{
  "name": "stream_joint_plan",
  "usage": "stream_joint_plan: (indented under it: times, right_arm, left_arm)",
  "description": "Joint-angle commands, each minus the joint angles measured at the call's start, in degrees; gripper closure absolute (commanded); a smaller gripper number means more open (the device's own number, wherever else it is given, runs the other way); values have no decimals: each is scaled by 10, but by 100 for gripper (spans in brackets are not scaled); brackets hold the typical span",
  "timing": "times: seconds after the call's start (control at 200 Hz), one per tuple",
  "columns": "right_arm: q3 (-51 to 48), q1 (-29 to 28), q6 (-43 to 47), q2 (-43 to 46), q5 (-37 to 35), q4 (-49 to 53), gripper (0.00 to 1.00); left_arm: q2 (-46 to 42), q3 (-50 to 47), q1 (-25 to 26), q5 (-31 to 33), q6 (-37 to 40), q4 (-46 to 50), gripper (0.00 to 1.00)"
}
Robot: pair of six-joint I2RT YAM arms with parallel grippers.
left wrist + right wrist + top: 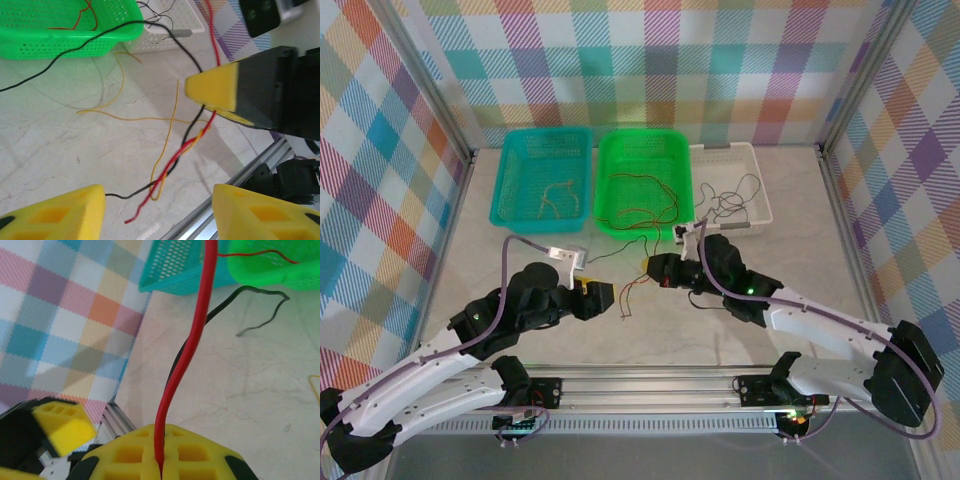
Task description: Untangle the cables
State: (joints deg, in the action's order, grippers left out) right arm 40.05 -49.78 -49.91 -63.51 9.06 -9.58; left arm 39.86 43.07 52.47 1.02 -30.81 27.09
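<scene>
A twist of red, black and yellow cables (pixel 172 160) hangs over the table between my two grippers. My left gripper (pixel 157 210) is open, its yellow fingers (pixel 60 212) set wide on either side of the twist's lower end and touching nothing. My right gripper (pixel 161 472) is shut on the red cable (pixel 192 350), and a black cable (pixel 250 290) runs close behind it. From above, the left gripper (pixel 605 297) and right gripper (pixel 655 268) face each other, with the thin cables (pixel 632 290) between them. The right gripper's finger (pixel 215 92) shows in the left wrist view.
Three baskets stand in a row at the back: teal (pixel 540 222) with a tan wire, green (pixel 645 229) with red and orange wires, white (pixel 763 195) with black wires. A black wire trails in front of the green basket (pixel 75 42), over the table. The metal rail (pixel 240 175) runs along the near edge.
</scene>
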Motion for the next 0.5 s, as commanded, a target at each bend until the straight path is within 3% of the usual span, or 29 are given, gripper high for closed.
stream_joint_plan:
  times: [0.0,0.3,0.495]
  right_arm:
    - [-1,-1,47,14,66,-44,100]
    - [3,-1,64,5,130,-65,100]
    - [6,-1,62,5,139,-71,100]
  left_arm:
    - [16,6,2,-12,-1,-20,40]
    - [50,-14,2,-81,-17,-81,41]
    - [57,-34,2,-112,-28,-107,55]
